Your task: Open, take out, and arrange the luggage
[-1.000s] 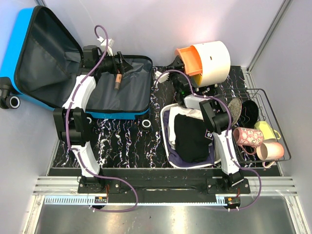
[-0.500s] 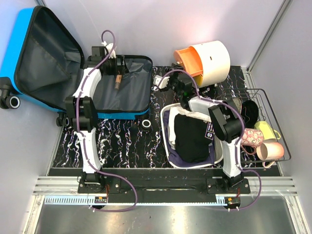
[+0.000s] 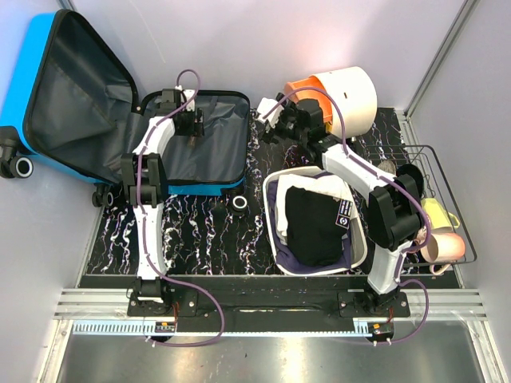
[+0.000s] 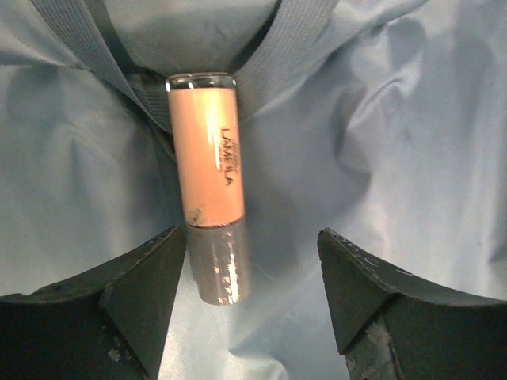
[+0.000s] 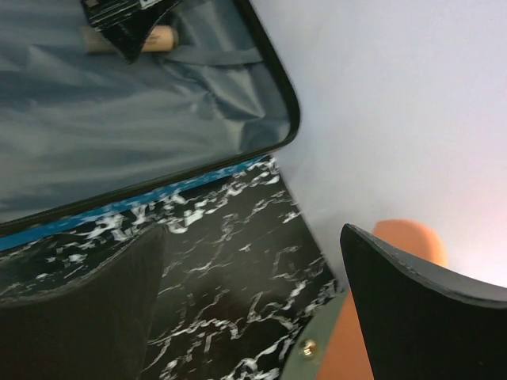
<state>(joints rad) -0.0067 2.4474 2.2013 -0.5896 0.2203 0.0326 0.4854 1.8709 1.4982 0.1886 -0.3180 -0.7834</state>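
Note:
The luggage [image 3: 215,159] lies open at the back left. Its blue lid [image 3: 24,72] leans on the wall and its grey-lined base rests on the table. My left gripper [image 3: 194,128] hangs low over the base lining, open. In the left wrist view a peach tube [image 4: 207,158] with a grey cap [image 4: 219,265] lies on the lining. The cap sits between my left gripper's [image 4: 252,237] jaws, close to the left finger [image 4: 146,285], ungripped. My right gripper [image 3: 270,126] hovers open over the marble table [image 5: 238,269] beside the luggage's back right corner [image 5: 273,134], nothing between its fingers.
A white basin [image 3: 273,215] of dark clothes stands in the middle. A wire basket [image 3: 459,231] with mugs is at the right. A white and orange drum [image 3: 347,96] lies at the back, close to my right gripper. A small black ring [image 3: 239,204] sits before the luggage.
The right arm shifted slightly at the back, between luggage and drum, and its jaws opened wide. The left gripper moved down over the tube, which now lies between its jaws.

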